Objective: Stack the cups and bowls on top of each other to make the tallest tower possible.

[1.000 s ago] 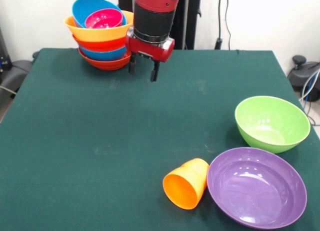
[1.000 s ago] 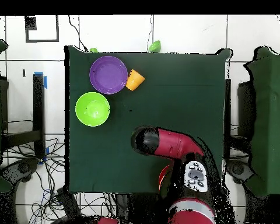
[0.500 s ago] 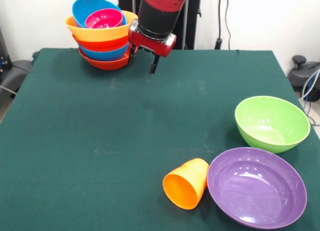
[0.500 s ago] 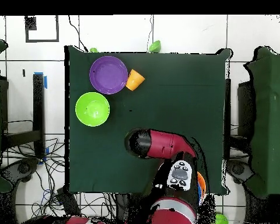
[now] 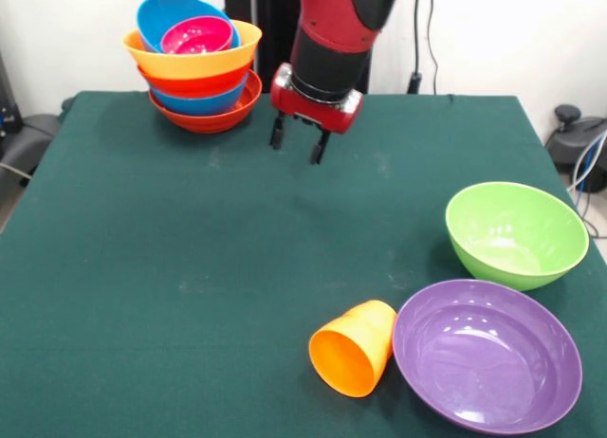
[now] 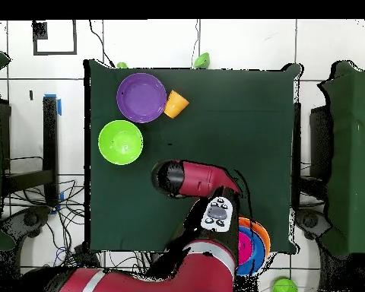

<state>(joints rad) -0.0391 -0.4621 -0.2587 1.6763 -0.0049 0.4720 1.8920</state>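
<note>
The gripper hung just above the green table near its far side, its two fingers apart with nothing between them — empty. To its side in the front view, at the far corner, stood the tower: a red-orange bowl at the base, blue and red-orange above, then a wide orange bowl holding a small magenta bowl and a tilted blue one behind it. Well apart from it, at the near side, an orange cup lay on its side, mouth toward the camera, just beside a purple bowl. A light green bowl sat upright behind the purple one — the two close together.
</note>
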